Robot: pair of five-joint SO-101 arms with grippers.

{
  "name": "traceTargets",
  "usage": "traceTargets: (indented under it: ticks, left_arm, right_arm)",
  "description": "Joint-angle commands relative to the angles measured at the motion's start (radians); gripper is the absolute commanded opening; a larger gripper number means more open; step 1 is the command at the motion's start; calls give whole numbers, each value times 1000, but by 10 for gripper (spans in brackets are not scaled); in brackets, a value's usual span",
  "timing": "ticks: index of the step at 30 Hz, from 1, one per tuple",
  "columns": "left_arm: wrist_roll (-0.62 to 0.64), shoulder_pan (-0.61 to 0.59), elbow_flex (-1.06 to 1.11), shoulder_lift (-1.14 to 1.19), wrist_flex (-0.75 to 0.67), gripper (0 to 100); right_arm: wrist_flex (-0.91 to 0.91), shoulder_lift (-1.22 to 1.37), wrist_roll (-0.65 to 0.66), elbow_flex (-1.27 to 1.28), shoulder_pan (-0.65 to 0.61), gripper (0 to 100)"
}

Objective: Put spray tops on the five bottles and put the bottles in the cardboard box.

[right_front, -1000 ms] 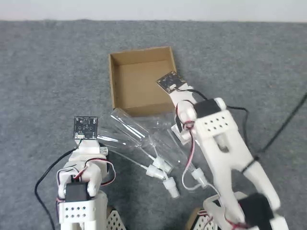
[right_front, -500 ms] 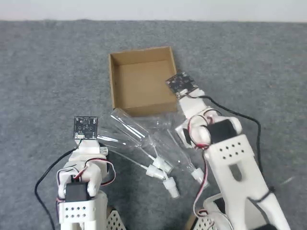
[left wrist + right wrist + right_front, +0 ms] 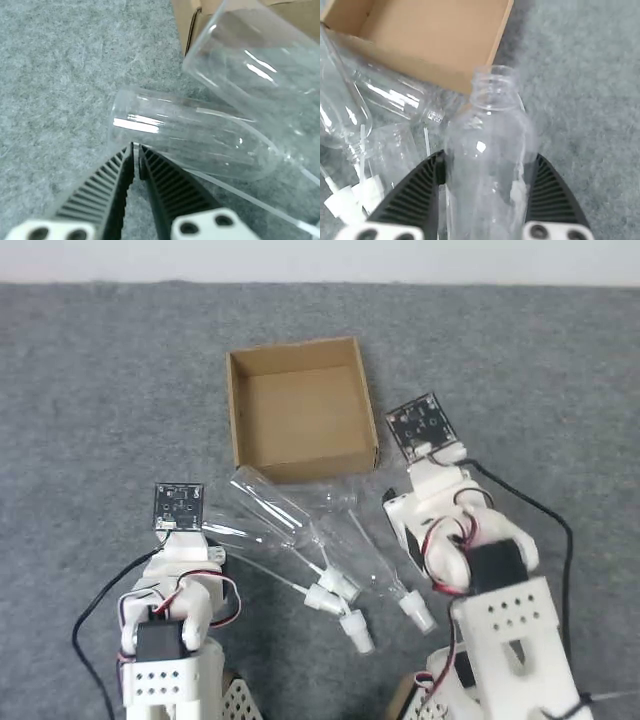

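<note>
Partly cropped: bottle (image 3: 492,120) base, inside right gripper (image 3: 489,167).

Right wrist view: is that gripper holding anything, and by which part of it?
Yes. The right gripper holds a clear bottle by its body, with the fingers pressed on either side of it, below the open neck.

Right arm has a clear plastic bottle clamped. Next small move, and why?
Likely swing the right gripper toward the white spray tops lying on the grey carpet, not toward the brown cardboard box. The clear plastic bottle it clamps has a bare open neck, and the box holds nothing, so capping probably comes first.
</note>
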Motion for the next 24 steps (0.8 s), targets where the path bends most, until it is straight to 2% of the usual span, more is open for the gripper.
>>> traceTargets:
  ticks: [1, 19, 24]
  left_arm:
    - [2, 0, -15, -14, 3, 13]
    - [0, 8, -16, -14, 2, 13]
    - [-3, 81, -74, -14, 23, 13]
  right_arm:
    - [-48, -84, -11, 12, 15, 105]
    - [-70, -119, -11, 43, 15, 105]
    - [-70, -119, -11, 49, 15, 105]
